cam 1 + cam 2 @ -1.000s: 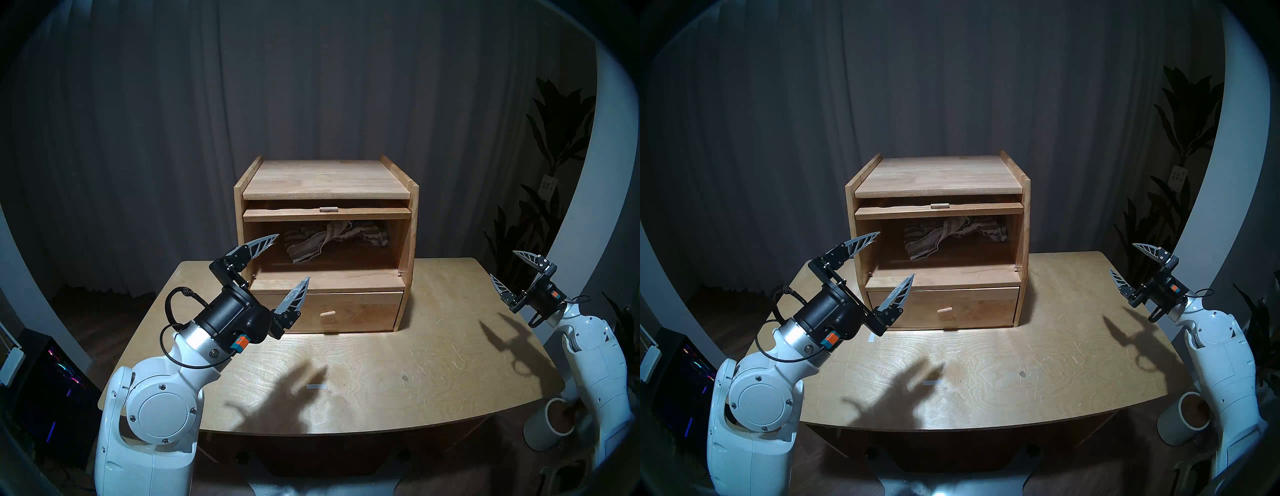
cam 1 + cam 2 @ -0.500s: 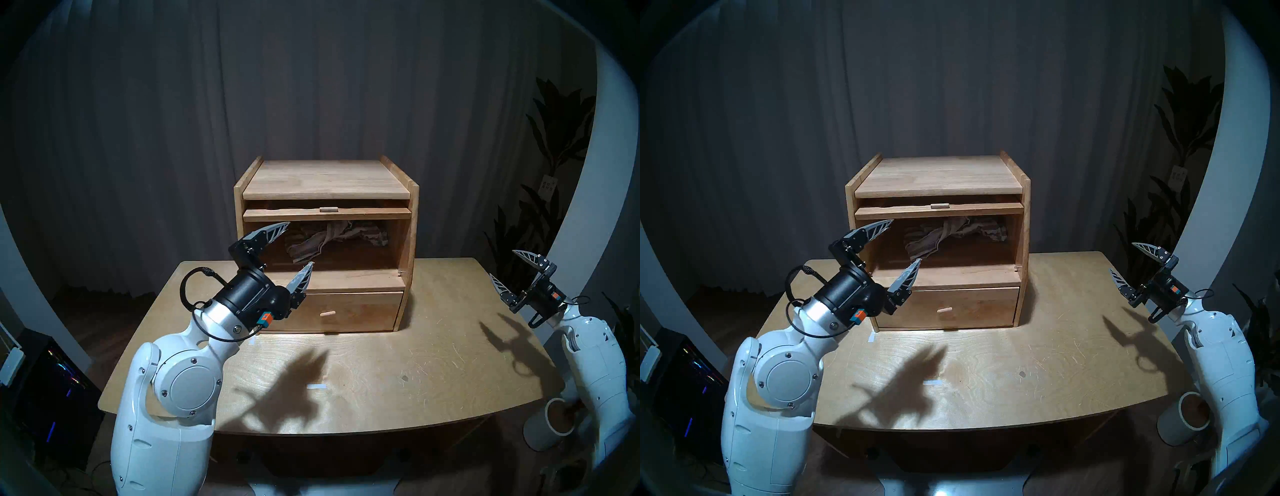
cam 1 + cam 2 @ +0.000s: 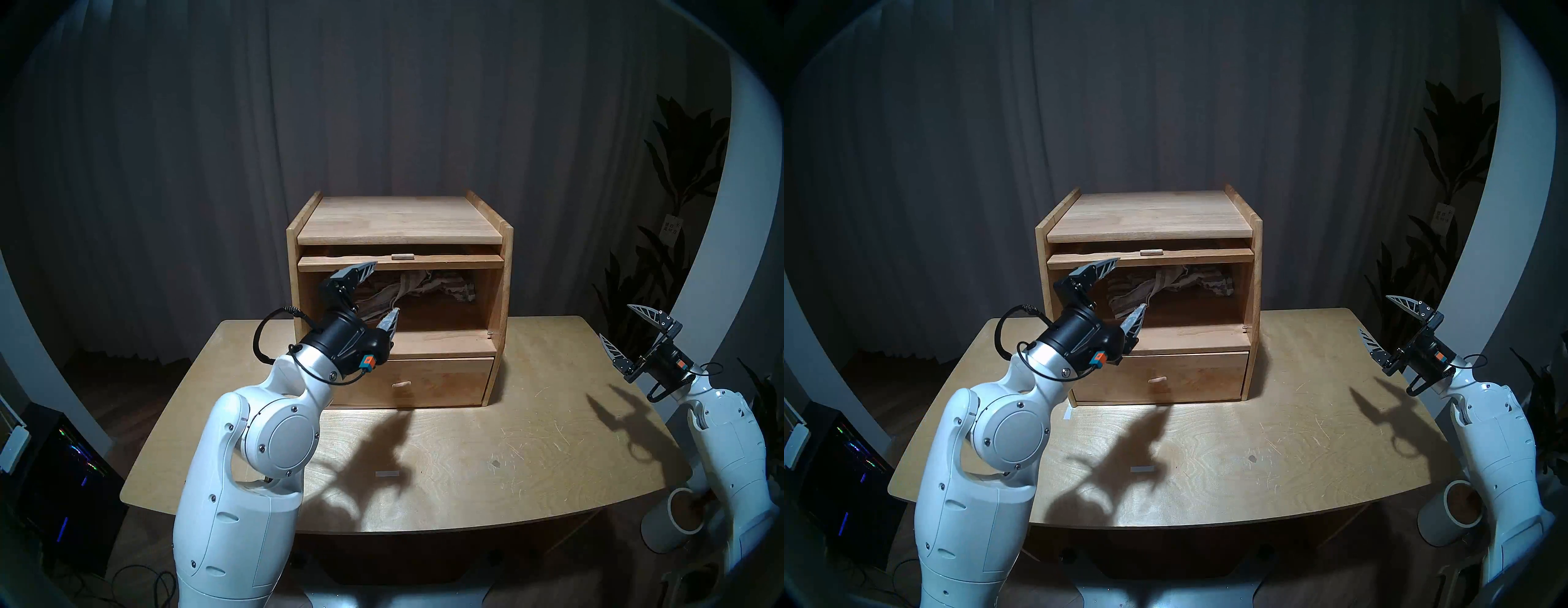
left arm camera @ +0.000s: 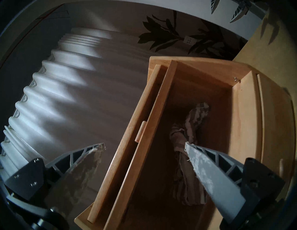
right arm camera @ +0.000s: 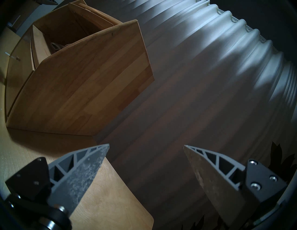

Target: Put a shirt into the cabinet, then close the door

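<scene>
The light-wood cabinet (image 3: 399,220) stands at the table's back middle. Its door (image 3: 445,263) is raised flat under the top; only its front edge and peg handle (image 3: 402,256) show. The grey and white striped shirt (image 3: 428,286) lies crumpled inside the open compartment, and also shows in the left wrist view (image 4: 191,126). My left gripper (image 3: 386,288) is open and empty at the opening's left front, its upper fingertip by the door's edge and its lower one in front of the shirt's hanging end. My right gripper (image 3: 615,321) is open and empty, right of the cabinet.
The drawer (image 3: 441,380) below the compartment is shut. The wooden table (image 3: 509,446) carries a white tape strip (image 3: 387,474). A white cylinder (image 3: 674,522) stands off the table's right front corner. Plants (image 3: 679,170) stand at the right, a lit computer case (image 3: 63,467) at the left.
My left arm has reached forward and to the right, from the cabinet's front left corner to the compartment opening, staying open. The right arm has barely moved.
</scene>
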You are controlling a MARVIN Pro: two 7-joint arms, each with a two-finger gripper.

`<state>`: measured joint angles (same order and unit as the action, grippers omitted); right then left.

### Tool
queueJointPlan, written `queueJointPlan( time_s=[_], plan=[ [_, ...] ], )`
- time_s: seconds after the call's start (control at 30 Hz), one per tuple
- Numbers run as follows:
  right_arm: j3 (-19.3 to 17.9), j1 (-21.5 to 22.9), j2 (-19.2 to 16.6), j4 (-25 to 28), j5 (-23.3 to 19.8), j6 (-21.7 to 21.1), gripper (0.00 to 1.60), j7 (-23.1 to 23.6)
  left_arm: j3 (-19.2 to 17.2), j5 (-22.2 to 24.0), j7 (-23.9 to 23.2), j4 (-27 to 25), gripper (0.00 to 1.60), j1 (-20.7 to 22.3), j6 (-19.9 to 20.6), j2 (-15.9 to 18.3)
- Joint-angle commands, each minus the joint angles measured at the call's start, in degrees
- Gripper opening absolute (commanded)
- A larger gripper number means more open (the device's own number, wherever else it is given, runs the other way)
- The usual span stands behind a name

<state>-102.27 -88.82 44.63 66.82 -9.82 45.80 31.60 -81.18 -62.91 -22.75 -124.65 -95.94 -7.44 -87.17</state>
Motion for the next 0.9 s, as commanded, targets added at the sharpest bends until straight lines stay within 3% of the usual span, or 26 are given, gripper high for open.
queueJointPlan(
  time_s=[0.0, 0.2, 0.33, 0.57, 0.87],
  plan=[
    [0.21, 2.36, 0.31, -1.08, -0.39, 3.76, 1.6, 0.03, -2.91, -4.7, 0.05, -5.34, 1.6, 2.33, 5.79, -1.39],
    [0.72, 3.7, 0.57, -3.05, -0.45, 6.77, 1.6, 0.44, -3.0, -9.06, -1.66, -9.53, 1.6, -2.3, 10.3, -1.23],
    [1.02, 4.45, 0.72, -4.22, -0.45, 8.43, 1.6, 0.7, -1.11, -11.63, -4.48, -11.65, 1.6, -7.37, 12.12, -0.53],
    [1.58, 6.02, 1.04, -6.25, -0.5, 9.2, 1.6, 1.25, 4.75, -15.56, -7.89, -14.87, 1.6, -11.81, 14.48, 0.47],
    [2.22, 8.02, 1.41, -8.34, -0.63, 9.2, 1.6, 2.14, 10.76, -21.25, -8.2, -15.35, 1.6, -3.89, 18.95, 1.43]
  ],
)
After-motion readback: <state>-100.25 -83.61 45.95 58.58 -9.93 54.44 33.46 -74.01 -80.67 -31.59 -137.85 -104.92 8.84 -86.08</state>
